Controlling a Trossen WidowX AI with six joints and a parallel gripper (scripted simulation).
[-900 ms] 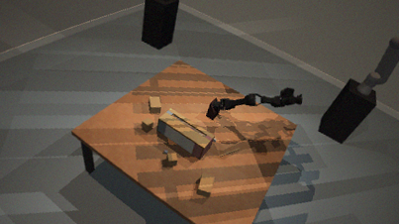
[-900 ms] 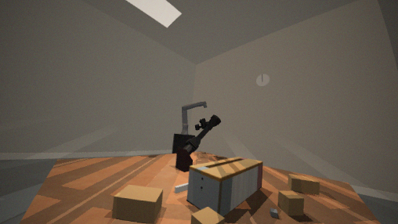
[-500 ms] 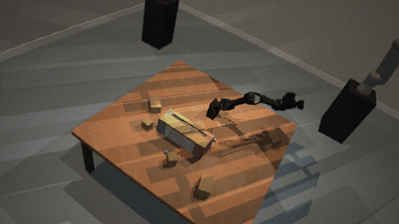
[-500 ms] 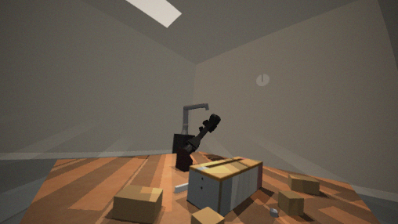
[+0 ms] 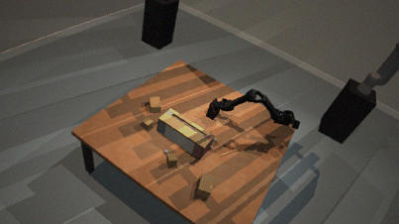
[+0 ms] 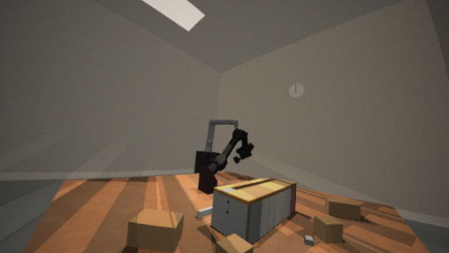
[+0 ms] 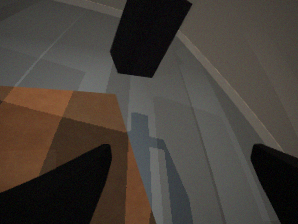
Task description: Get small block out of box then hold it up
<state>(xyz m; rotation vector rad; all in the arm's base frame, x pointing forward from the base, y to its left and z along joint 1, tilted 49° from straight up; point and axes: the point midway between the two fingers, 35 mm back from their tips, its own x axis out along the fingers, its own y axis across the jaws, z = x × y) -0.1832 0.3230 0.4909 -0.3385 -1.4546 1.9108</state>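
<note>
While the hand (image 5: 297, 125) (image 6: 237, 159) (image 7: 181, 148) is raised near the edge of the tabletop (image 5: 230, 214) (image 6: 110, 190) (image 7: 30, 130), its fingers stand nearly fully open with nothing between them. The box (image 5: 184, 134) (image 6: 254, 210) is well apart from the hand. Beyond the box from the hand, a small grey block (image 5: 166, 151) (image 6: 308, 240) rests on the tabletop, near a tan block (image 5: 171, 159) (image 6: 328, 229). The shelf's contents cannot be distinguished.
</note>
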